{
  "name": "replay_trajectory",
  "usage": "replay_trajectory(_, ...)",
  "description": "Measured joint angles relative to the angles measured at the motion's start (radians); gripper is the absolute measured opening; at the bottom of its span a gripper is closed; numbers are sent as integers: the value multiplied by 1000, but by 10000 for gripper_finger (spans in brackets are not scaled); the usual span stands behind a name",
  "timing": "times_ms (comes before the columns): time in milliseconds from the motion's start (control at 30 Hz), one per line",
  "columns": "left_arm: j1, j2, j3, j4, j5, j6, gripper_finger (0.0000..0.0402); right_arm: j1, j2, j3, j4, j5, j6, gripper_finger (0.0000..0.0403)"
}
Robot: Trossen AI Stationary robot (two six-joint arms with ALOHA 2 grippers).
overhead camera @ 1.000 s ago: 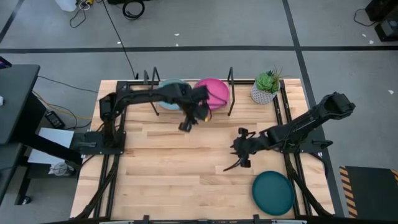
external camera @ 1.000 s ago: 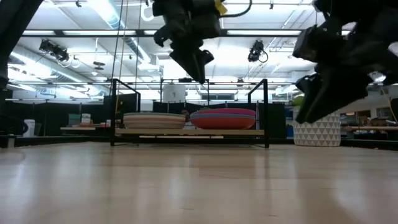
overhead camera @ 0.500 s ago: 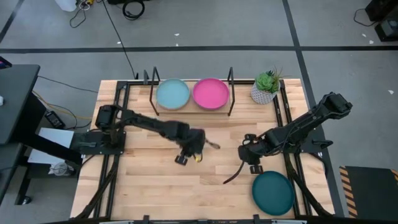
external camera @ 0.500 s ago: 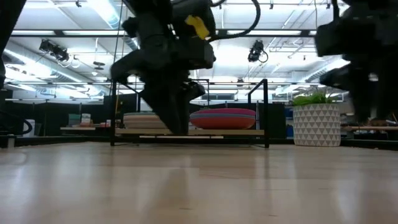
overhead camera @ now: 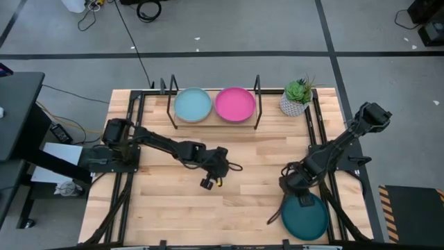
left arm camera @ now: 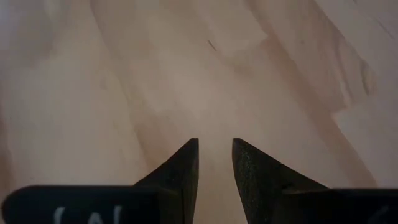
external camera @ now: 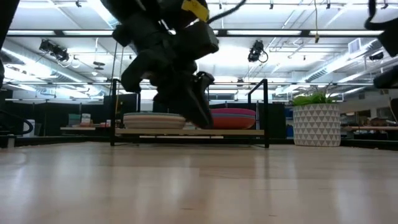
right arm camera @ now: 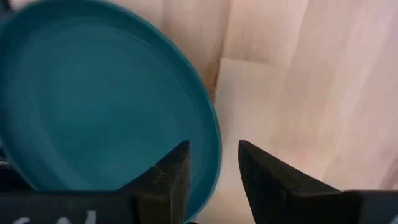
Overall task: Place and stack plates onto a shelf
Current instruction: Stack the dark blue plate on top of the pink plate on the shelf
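Observation:
The dark teal plate (overhead camera: pixel 309 219) lies flat on the table near its near-right corner. My right gripper (overhead camera: pixel 300 198) hangs open over the plate's far-left rim. In the right wrist view its fingers (right arm camera: pixel 213 149) stand on either side of that rim (right arm camera: pixel 214 134), one over the plate's inside (right arm camera: pixel 99 93) and one over the wood. The shelf (overhead camera: pixel 211 119) at the far edge carries two stacks, topped by a light blue plate (overhead camera: pixel 192 105) and a magenta plate (overhead camera: pixel 234 104). My left gripper (overhead camera: pixel 210 180) is at the table's middle, slightly open (left arm camera: pixel 215 146), pointing down at bare wood.
A green plant in a white pot (overhead camera: pixel 297 97) stands right of the shelf at the far edge. In the low view the two stacks (external camera: pixel 154 120) (external camera: pixel 233 117) sit between the shelf's black uprights. Bare wood (overhead camera: pixel 173 201) lies between the arms and the near edge.
My left gripper has drawn back from the shelf to the table's middle, toward the near edge, and come down low. My right gripper has travelled from mid-table toward the near-right corner and over to the dark teal plate. The plates have stayed put.

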Motion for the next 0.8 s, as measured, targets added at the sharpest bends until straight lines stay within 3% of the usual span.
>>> replay_trajectory(133,4,-26,-54,130,-2,18,102,42,17,-19,1,38,26,142)
replay_trajectory(433,1,-36,-70,173,-1,-12,102,52,137,-28,14,27,27,133)
replay_trajectory(567,-4,-36,-70,175,3,-22,102,35,179,-28,22,-23,12,95)
replay_trajectory(733,-11,-36,-70,211,5,-35,103,-12,178,-26,27,-60,-32,18)
replay_trajectory(800,-17,-36,-70,224,3,-17,106,-41,158,-26,19,-60,-43,14)
